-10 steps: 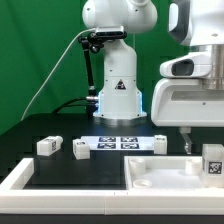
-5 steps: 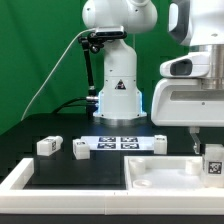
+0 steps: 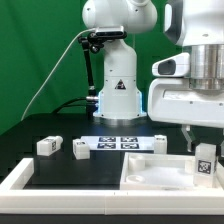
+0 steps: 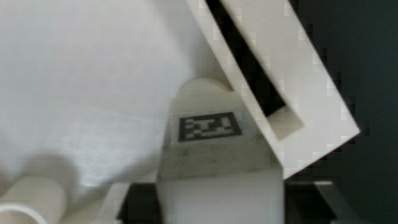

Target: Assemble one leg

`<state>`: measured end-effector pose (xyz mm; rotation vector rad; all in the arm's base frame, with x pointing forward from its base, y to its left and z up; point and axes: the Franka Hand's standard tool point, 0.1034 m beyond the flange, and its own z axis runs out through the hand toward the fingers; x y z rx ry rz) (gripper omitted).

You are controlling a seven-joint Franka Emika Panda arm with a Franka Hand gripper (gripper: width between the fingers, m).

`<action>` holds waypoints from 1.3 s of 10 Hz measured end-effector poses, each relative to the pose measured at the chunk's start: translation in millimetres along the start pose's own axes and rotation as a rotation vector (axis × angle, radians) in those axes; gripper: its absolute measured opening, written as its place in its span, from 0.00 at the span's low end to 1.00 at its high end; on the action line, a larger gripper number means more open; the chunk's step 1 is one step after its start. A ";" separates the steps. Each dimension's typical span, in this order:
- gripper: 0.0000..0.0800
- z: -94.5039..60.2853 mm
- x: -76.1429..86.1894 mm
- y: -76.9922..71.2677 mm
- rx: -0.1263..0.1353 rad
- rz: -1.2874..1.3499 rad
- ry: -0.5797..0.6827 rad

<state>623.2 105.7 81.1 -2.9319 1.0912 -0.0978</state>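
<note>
My gripper (image 3: 203, 148) is shut on a leg (image 3: 204, 168), a small white block with a black-and-white tag facing the camera. It holds the leg upright over the right side of the large white square part (image 3: 155, 178), at the exterior view's lower right. In the wrist view the leg (image 4: 217, 150) runs out from between my dark fingers (image 4: 146, 200), tag up, with its far end over the square part (image 4: 89, 80) near a raised rim corner (image 4: 285, 110). Whether the leg touches the part is not clear.
Three more white legs lie on the black table: two (image 3: 48, 145) (image 3: 81, 149) at the exterior view's left and one (image 3: 159, 143) by the marker board (image 3: 120, 143). The robot base (image 3: 118, 95) stands behind. A white frame edge (image 3: 15, 180) borders the table in front.
My gripper and the leg in it have shifted a little toward the exterior view's left, and the square part has shifted and turned with them. The loose legs have not moved.
</note>
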 end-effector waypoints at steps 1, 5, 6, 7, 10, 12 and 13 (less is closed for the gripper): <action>0.39 -0.1 3.2 4.5 -0.009 0.055 0.004; 0.58 -0.7 8.2 13.0 -0.033 0.142 0.014; 0.73 -0.7 8.3 13.1 -0.033 0.143 0.014; 0.79 -0.6 8.3 13.1 -0.033 0.142 0.014; 0.81 -0.6 8.3 13.1 -0.033 0.142 0.014; 0.81 -0.6 8.3 13.1 -0.033 0.142 0.014; 0.81 -0.6 8.3 13.1 -0.033 0.142 0.014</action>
